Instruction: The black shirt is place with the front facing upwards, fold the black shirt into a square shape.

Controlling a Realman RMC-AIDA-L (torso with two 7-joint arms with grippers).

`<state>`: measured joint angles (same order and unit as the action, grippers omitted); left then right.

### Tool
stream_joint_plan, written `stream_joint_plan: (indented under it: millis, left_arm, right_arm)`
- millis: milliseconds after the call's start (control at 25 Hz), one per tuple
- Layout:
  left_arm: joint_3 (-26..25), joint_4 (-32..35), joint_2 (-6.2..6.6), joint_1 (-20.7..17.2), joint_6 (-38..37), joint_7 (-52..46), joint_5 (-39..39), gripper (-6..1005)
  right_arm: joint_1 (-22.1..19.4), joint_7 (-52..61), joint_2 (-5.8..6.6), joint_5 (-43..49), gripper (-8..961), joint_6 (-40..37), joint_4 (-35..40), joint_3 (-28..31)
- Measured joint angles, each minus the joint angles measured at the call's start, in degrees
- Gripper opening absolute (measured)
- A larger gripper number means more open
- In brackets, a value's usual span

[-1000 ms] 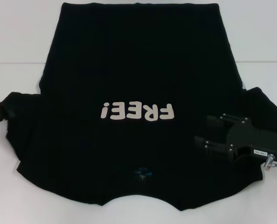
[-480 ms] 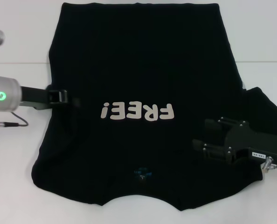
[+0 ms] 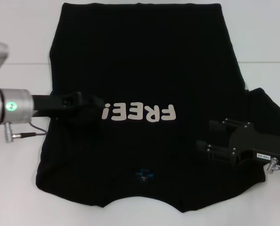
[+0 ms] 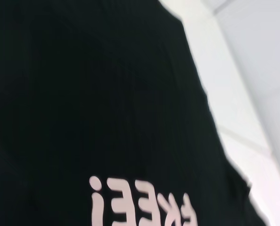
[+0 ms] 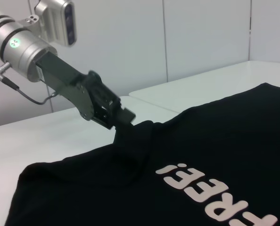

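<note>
The black shirt [image 3: 140, 61] lies flat on the white table, its cream "FREE!" lettering [image 3: 139, 112] facing up and its small blue neck label [image 3: 142, 174] near me. My left gripper [image 3: 90, 107] is over the shirt's left part, just left of the lettering. In the right wrist view the left gripper [image 5: 123, 117] is starting to open at a raised fold of the left sleeve [image 5: 135, 139]. My right gripper [image 3: 206, 134] hovers open over the shirt's right side, beside the spread right sleeve [image 3: 267, 110]. The left wrist view shows the shirt [image 4: 107, 117], its lettering [image 4: 142, 207] and bare white table beside it.
The white table [image 3: 17, 179] shows bare on both sides of the shirt and along the front edge. A grey cable [image 3: 31, 134] hangs from my left wrist over the table. A pale wall [image 5: 201, 37] stands behind the table.
My left arm came in from the left and moved right onto the shirt, drawing the left sleeve inward over the body. The right gripper has barely moved.
</note>
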<state>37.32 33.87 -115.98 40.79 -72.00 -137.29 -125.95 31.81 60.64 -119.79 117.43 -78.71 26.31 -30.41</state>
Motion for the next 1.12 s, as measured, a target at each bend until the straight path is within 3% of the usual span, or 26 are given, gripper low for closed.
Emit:
stream_joint_plan:
  millis: [160,360,800,1120]
  left_arm:
    - [-4.54,-3.00,2.00,-2.66,1.80,-0.73,2.39,327]
    - [-6.59,-5.08,2.94,-5.48,5.59,-2.01,2.45,535]
    - [-7.41,-8.26,1.69,-4.83,13.88,-2.06,2.44,879]
    - [-7.59,-8.75,1.67,-4.50,14.54,-2.10,2.60,929]
  right_arm:
    - [0.00,0.00,0.01,0.00,759,0.12,0.05,0.00]
    - [0.01,0.00,0.01,0.00,759,0.28,0.06,0.01]
    - [-0.08,0.00,0.01,-0.01,759,0.31,0.08,0.01]
    - [-0.19,0.00,0.01,-0.01,759,0.32,-0.02,0.01]
